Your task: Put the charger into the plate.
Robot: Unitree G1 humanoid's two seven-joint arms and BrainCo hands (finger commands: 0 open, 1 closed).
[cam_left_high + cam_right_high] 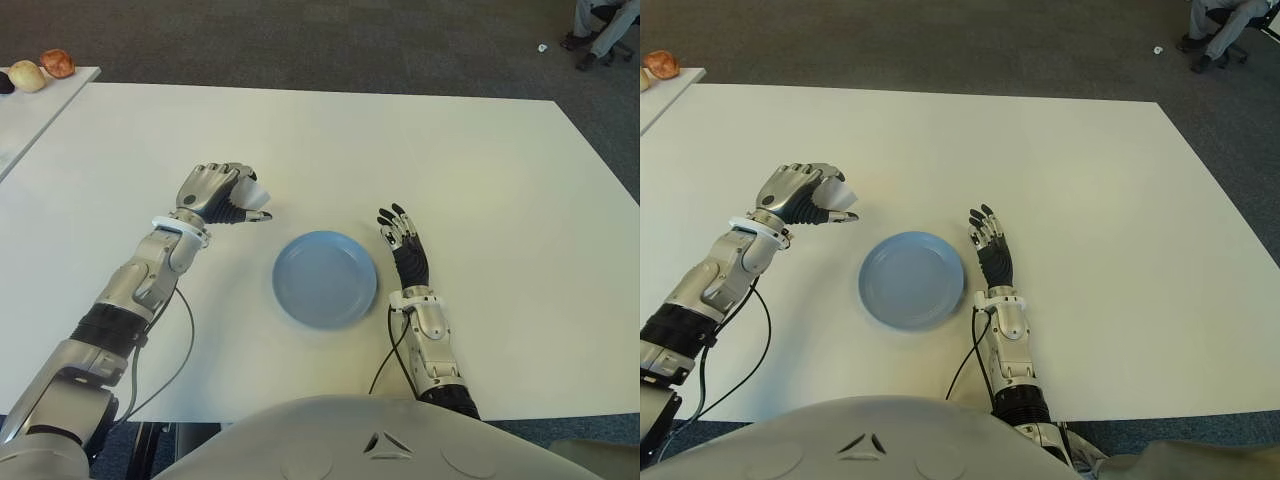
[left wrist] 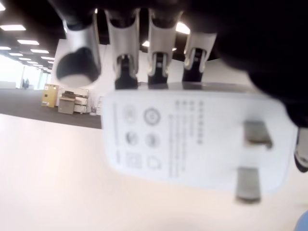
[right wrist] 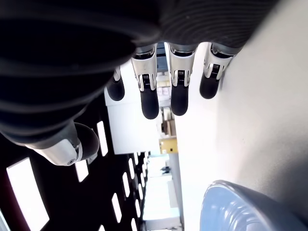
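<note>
My left hand [image 1: 228, 196] is curled around a white charger [image 1: 256, 194], holding it just above the white table [image 1: 420, 150], up and to the left of the blue plate [image 1: 325, 278]. In the left wrist view the charger [image 2: 192, 147] fills the picture, its two metal prongs showing and the fingers [image 2: 124, 53] wrapped over its far side. The plate holds nothing. My right hand [image 1: 400, 232] shows just right of the plate with its fingers spread and nothing in it; the plate's rim [image 3: 240, 207] appears in the right wrist view.
A second white table [image 1: 30, 110] at the far left carries a few round food items [image 1: 57, 63]. A seated person's legs [image 1: 600, 30] show at the far right on the dark carpet. A black cable [image 1: 175, 350] hangs from my left forearm.
</note>
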